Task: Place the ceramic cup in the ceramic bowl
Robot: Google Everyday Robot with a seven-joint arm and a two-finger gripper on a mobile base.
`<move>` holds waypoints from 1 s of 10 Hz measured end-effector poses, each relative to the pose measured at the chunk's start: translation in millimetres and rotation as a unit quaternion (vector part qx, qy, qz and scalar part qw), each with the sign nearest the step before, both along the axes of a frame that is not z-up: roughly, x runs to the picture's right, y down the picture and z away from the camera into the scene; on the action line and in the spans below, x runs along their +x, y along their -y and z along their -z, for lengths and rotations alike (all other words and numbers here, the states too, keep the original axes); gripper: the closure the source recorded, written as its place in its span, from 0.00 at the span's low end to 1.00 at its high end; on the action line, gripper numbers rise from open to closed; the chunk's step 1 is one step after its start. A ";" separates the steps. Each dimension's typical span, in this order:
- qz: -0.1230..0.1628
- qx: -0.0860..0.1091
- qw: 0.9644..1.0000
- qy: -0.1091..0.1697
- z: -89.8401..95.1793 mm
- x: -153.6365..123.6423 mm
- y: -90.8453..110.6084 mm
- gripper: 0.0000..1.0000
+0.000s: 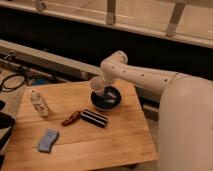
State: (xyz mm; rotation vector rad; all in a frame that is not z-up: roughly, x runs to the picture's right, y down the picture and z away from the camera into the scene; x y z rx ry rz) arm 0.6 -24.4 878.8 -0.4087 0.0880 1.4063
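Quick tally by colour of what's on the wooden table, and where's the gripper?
White: 1, bottle
Red-brown: 1, small item
Black: 1, ribbed block
Blue: 1, sponge
Blue-black: 1, bowl
Total: 5
The gripper hangs over the bowl and hides part of its inside.

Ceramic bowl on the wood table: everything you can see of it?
The ceramic bowl is round, shallow, glossy blue-black, upright on the wooden table near its far edge. The pincer sits over its rim on the picture's left, hiding part. Something pale shows inside; I cannot tell what. The black ribbed block lies just in front, apart.
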 end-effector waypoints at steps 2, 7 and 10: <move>0.001 -0.001 1.000 0.000 -1.2 -2.8 -1.4 0.77; 0.003 -0.001 1.000 0.002 -4.1 -6.0 -7.1 0.71; 0.005 -0.002 1.000 0.005 -5.0 -9.0 -9.2 0.71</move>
